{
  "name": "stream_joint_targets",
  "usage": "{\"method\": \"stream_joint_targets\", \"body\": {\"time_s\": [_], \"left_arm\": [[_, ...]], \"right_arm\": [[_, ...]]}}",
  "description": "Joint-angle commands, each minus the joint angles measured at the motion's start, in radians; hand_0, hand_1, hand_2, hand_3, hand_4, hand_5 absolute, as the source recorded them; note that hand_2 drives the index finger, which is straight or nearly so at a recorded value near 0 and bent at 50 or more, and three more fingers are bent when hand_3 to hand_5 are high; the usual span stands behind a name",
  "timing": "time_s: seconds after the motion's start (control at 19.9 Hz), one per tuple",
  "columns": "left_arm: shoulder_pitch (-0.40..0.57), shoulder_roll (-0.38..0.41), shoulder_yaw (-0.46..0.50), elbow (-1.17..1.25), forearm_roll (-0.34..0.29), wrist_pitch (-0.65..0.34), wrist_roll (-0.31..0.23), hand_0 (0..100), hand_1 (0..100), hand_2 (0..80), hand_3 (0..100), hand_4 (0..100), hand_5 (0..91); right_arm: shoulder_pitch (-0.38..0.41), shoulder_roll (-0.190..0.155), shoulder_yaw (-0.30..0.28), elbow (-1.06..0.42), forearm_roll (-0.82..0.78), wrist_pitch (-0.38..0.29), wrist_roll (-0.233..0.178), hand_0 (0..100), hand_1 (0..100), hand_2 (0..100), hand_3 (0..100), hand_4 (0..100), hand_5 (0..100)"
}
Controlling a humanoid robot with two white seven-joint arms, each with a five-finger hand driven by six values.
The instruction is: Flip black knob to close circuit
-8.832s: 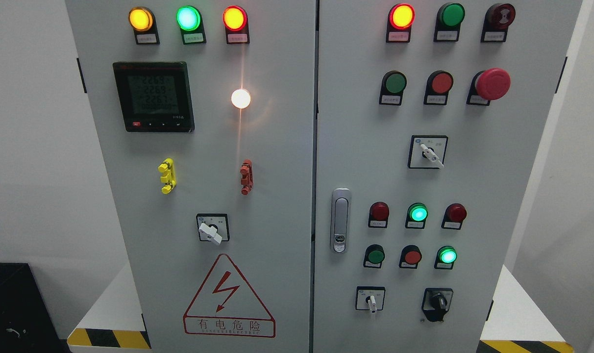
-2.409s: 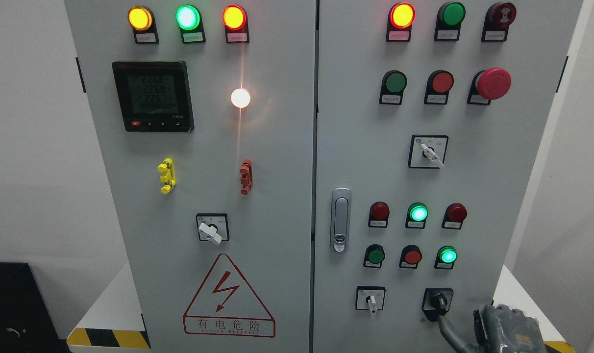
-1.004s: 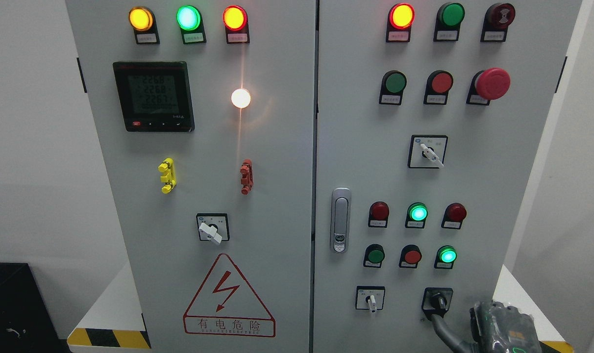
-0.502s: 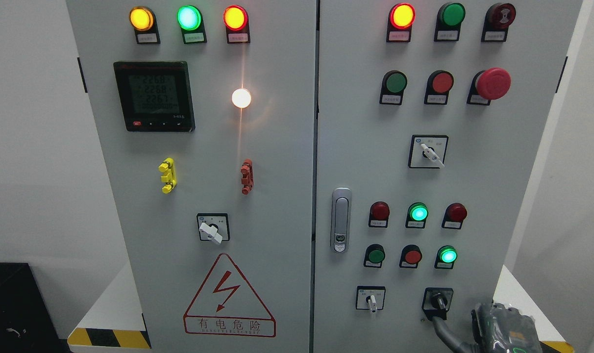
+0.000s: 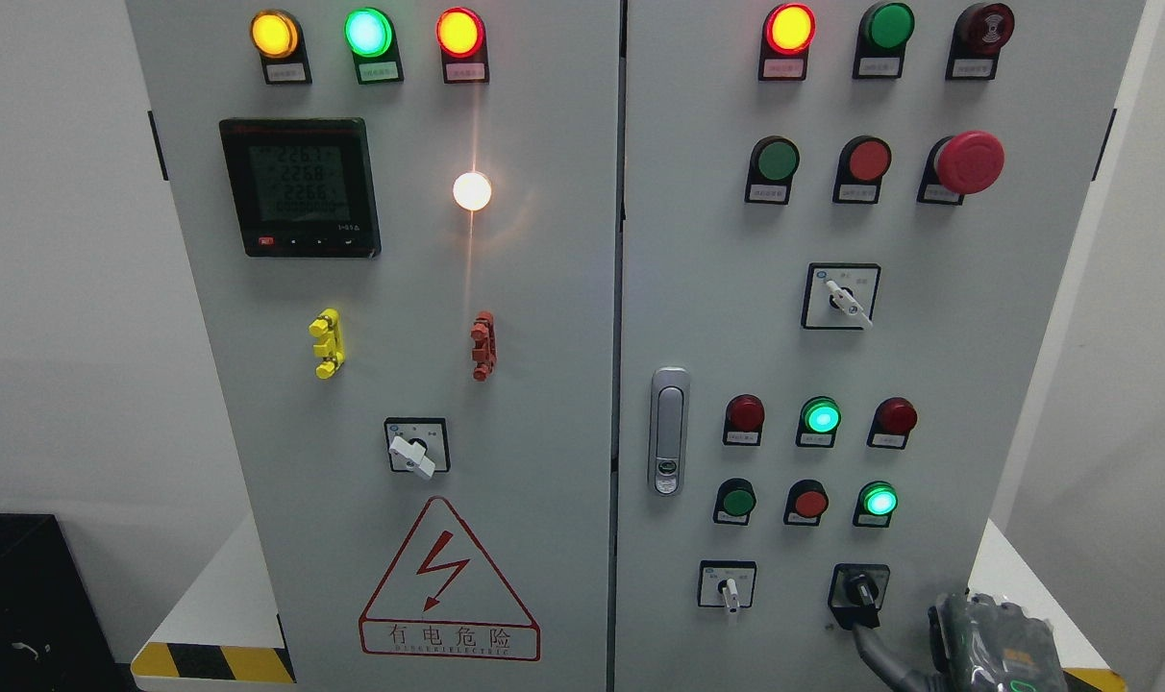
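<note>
The black knob [image 5: 859, 589] sits at the lower right of the right cabinet door [image 5: 929, 365], and against 8.8 s ago, when no hand was in view, the right hand [image 5: 988, 642] has come up from the lower right corner and now lays 1 dark finger [image 5: 871, 646] against the knob's underside, though whether the other fingers are curled cannot be told. The knob's pointer looks barely turned, so the flip is probably only beginning. The white selector switch [image 5: 728, 588] just left is near but clear.
</note>
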Motion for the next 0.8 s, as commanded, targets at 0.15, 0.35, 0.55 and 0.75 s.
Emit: {"method": "stream_joint_targets", "body": {"time_s": [0.15,0.35,0.55,0.75], "left_arm": [[0.0,0.0,0.0,0.0,0.0,-0.001,-0.001,12,56,0.0,0,0,0.0],[0.0,0.0,0.0,0.0,0.0,-0.001,-0.001,12,56,0.0,0,0,0.0],[0.0,0.0,0.0,0.0,0.0,-0.001,-0.001,12,56,0.0,0,0,0.0],[0.0,0.0,0.0,0.0,0.0,-0.001,-0.001,12,56,0.0,0,0,0.0]], "right_arm": [[0.001,0.005,-0.006,-0.042,-0.006,-0.005,-0.01,14,6,99,100,100,100],[0.001,0.005,-0.006,-0.042,-0.006,-0.005,-0.01,14,6,99,100,100,100],[0.001,0.005,-0.006,-0.042,-0.006,-0.005,-0.011,14,5,99,100,100,100],[0.001,0.006,-0.006,-0.042,-0.008,-0.005,-0.013,14,5,99,100,100,100]]}}
